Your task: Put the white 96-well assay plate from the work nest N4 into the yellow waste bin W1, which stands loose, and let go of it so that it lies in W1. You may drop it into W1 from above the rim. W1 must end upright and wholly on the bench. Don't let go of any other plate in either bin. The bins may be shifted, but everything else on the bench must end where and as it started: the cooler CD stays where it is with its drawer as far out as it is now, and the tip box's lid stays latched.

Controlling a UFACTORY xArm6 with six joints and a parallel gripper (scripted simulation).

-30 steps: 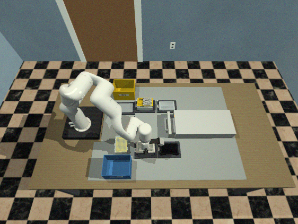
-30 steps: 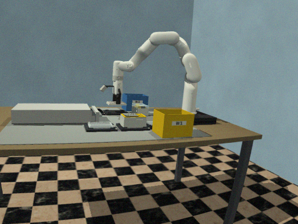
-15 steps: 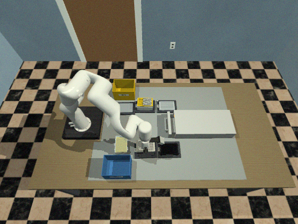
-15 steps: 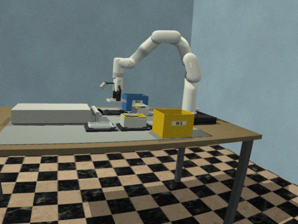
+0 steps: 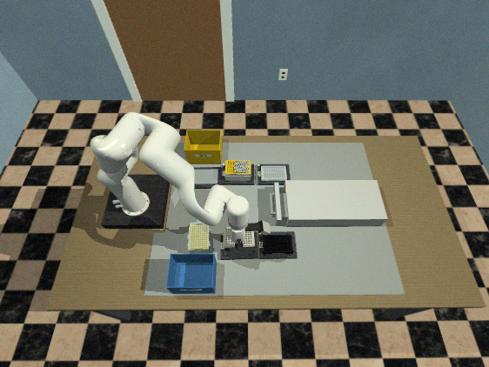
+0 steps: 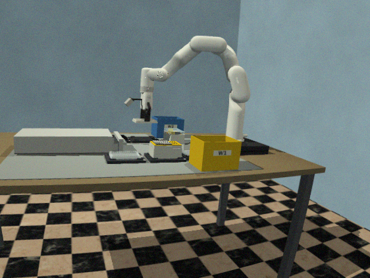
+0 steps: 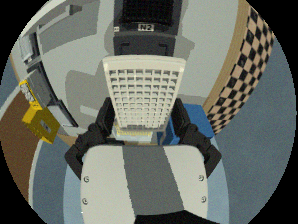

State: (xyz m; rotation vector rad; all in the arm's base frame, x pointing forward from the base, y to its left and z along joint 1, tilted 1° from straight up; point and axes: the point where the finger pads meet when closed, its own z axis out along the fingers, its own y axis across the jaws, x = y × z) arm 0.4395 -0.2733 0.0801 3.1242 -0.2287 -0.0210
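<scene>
While clamped in the claw (image 7: 144, 137), white gridded plate (image 7: 143, 90), level.

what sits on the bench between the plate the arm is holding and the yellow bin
In the top view, a nest holding a flat light-grey plate or lid lies between the held white plate and yellow bin W1; the arm overhangs that stretch.

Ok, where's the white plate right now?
The white plate is clamped in the gripper, lifted above its nest, between the blue bin and the black plate.
</scene>
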